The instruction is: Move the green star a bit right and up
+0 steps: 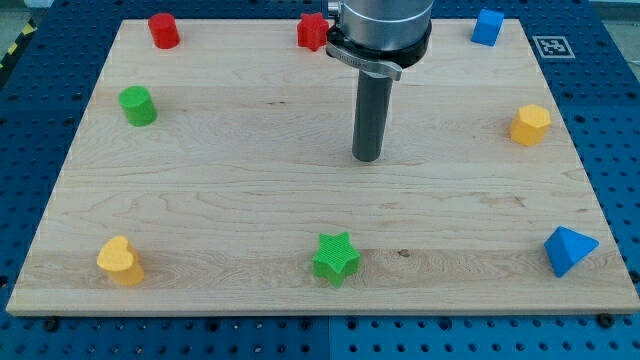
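green plastic star block [336,258] lies near the bottom edge of the pale wooden board [230,200], roughly midway between the bottom-left and bottom-right corners. it sits flat, with one arm pointing toward the board's bottom edge and the other arms spread evenly; being a star, it has no clear long axis.

the arm's dark straight rod hangs down from a grey metal collar [379,35], and my tip [367,159] stands on the board's middle, toward the top edge from the star and slightly to the view's right of it. tip and star are well apart, with bare wood between them. the rod is a plain pusher with no jaws, and it touches no block.

other blocks ring the board. a red cylinder [164,30] stands near the top-left corner, a red block [312,31] of unclear shape sits at the top edge just left of the collar, and a blue cube-like block [487,26] is near the top-right corner. a green cylinder [138,105] is by the left edge, a yellow angular block [530,124] by the right edge, a yellow heart-like block [120,260] near the bottom-left corner, and a blue pyramid-like block [568,249] near the bottom-right corner.
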